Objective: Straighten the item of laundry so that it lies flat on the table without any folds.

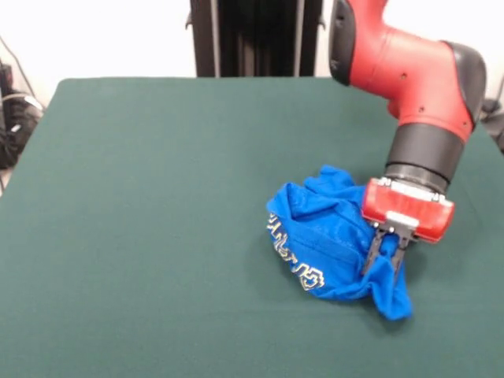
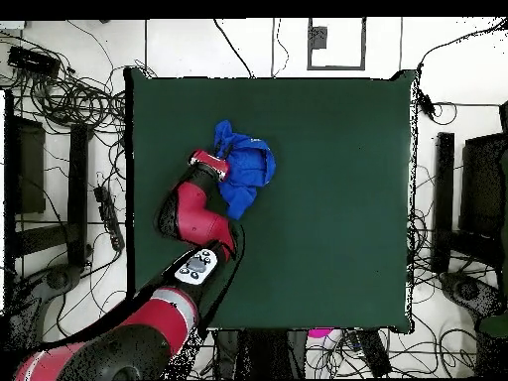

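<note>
Front view, left to right. The large rectangular table [image 1: 142, 236] with a dark green felt-like top is seen bare over its left half. Right of centre, the small bright blue T-shirt [image 1: 327, 228] is bunched into a soft, creased heap, with yellow-white outlined lettering curving along its left edge. At the heap's right side, the red and black arm's gripper [image 1: 386, 258] is lowered, its dark fingers set narrowly into the cloth and pinching a fold. In the overhead view, tangled cables [image 2: 69, 89] are seen on the floor around the table.
</note>
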